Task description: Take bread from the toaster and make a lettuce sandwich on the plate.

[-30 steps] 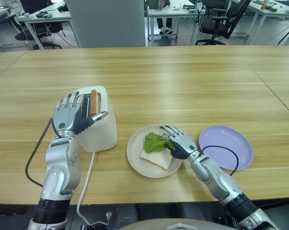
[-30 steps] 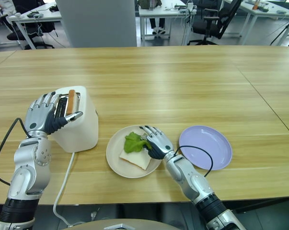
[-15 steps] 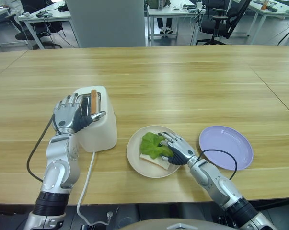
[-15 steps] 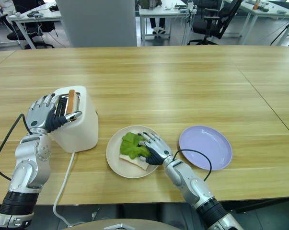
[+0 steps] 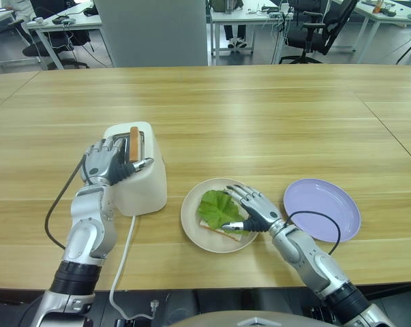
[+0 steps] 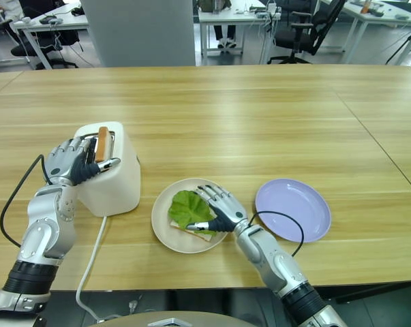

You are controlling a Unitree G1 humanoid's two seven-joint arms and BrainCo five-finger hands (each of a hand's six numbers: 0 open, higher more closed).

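The right hand (image 5: 255, 210) lies low over the plate (image 5: 191, 228), fingers spread open above the lettuce's right edge and gripping nothing (the bread slice (image 6: 199, 232) beneath barely peeks out). The left hand (image 5: 108, 163) rests on the toaster (image 5: 145, 185) beside the upright toast (image 5: 133, 140); whether it grips anything I cannot tell.

Count on the table: 1 toaster (image 5: 142, 180), white, w/ 1 white power cord (image 5: 123, 262) hanging off the front edge. Bread: 2 slices total, 1 standing in the toaster slot (image 5: 133, 141) and 1 lying flat (image 6: 202, 234) on a plate. Plates: 2, i.e. 1 beige plate (image 5: 191, 232) and 1 purple plate (image 5: 322, 210). Lettuce: 1 leaf (image 5: 217, 205). Robot hands: 2, the left hand (image 5: 103, 167) and the right hand (image 5: 257, 212).
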